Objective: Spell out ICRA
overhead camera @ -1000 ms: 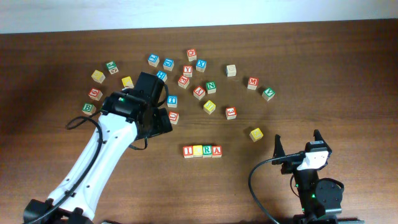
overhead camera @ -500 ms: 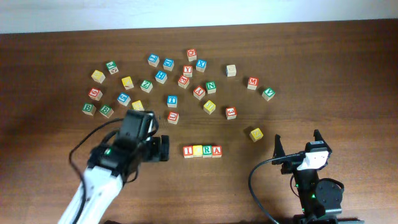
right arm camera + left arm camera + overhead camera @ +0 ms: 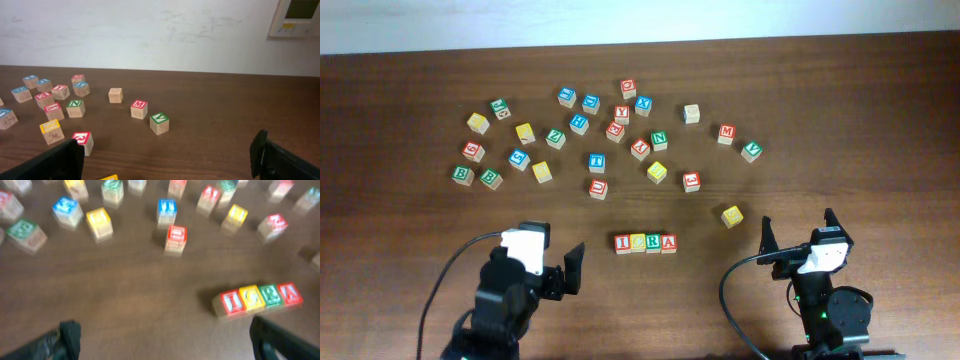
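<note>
Four cubes stand side by side in a row on the table: the red I (image 3: 622, 242), the yellow C (image 3: 638, 242), the green R (image 3: 653, 242) and the red A (image 3: 669, 242). The left wrist view shows the same row: I (image 3: 232, 302), C (image 3: 252, 297), R (image 3: 271, 294), A (image 3: 290, 293). My left gripper (image 3: 552, 265) is open and empty, pulled back to the lower left of the row. My right gripper (image 3: 798, 232) is open and empty at the lower right, away from the row.
Several loose letter cubes lie scattered across the far half of the table, among them a red cube marked 3 (image 3: 691, 181), a yellow cube (image 3: 732, 215) near my right gripper, a blue T (image 3: 597, 161) and a red cube (image 3: 598, 188).
My left arm has drawn back from over the scattered cubes toward the near left edge. The ICRA row and my right arm have not moved.
</note>
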